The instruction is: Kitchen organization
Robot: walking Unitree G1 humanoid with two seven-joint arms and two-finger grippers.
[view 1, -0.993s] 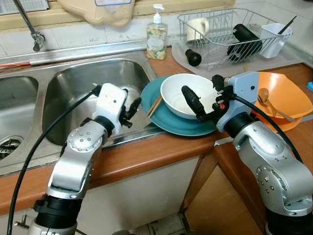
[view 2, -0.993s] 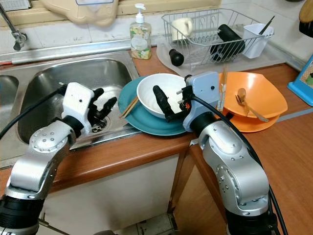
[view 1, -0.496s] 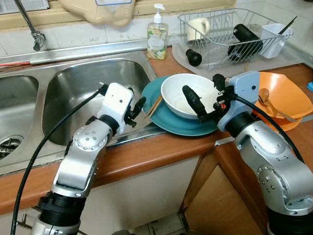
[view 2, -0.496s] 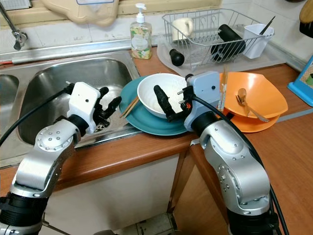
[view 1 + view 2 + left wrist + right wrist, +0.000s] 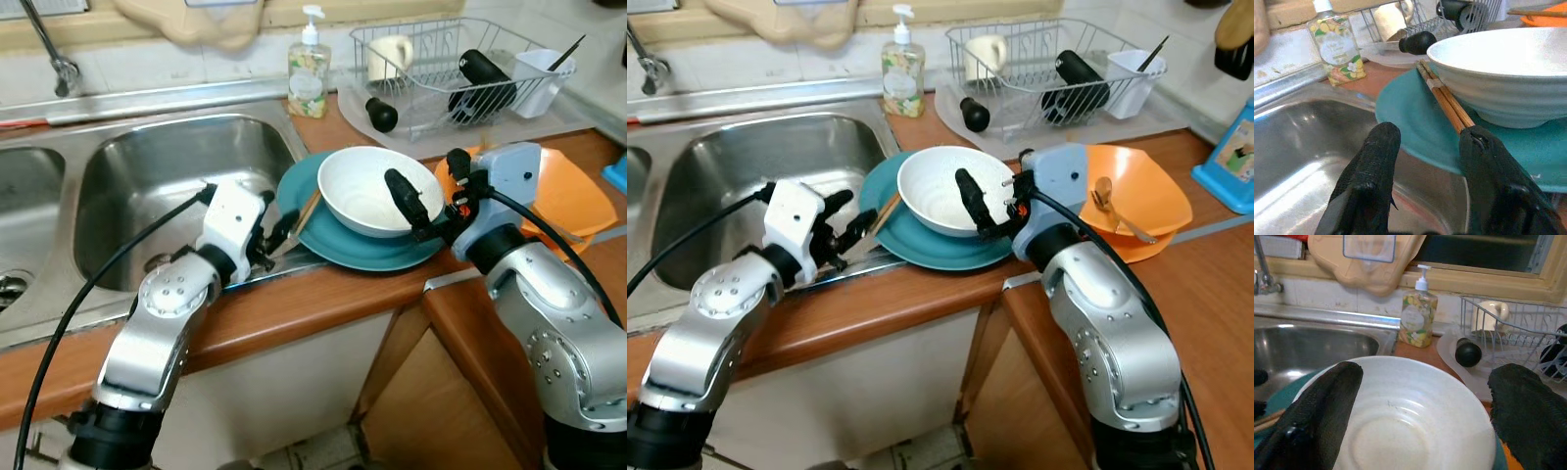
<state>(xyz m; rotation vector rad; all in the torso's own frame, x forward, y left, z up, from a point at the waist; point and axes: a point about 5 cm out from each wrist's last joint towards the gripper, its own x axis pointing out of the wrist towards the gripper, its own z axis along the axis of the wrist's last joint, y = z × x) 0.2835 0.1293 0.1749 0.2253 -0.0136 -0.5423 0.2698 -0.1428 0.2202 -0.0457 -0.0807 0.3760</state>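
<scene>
A white bowl [image 5: 367,191] stands on a teal plate [image 5: 345,252] at the counter's front edge, just right of the sink. A pair of wooden chopsticks [image 5: 1444,99] lies on the plate's left side, against the bowl. My left gripper [image 5: 1429,134] is open, low over the sink's right rim, its fingertips almost at the plate's left edge and the near end of the chopsticks. My right gripper [image 5: 1420,421] is open above the bowl's right side. Neither holds anything.
An orange bowl [image 5: 1146,186] with a spoon [image 5: 1107,201] sits right of the plate. Behind are a wire dish rack [image 5: 441,69] with a mug and a black bottle, a soap bottle [image 5: 307,69] and a black knob-shaped object [image 5: 382,115]. The steel sink [image 5: 167,176] lies left.
My left gripper has moved right across the sink's corner, up to the plate's edge and the chopsticks. The right gripper stays at the bowl. The camera has shifted slightly.
</scene>
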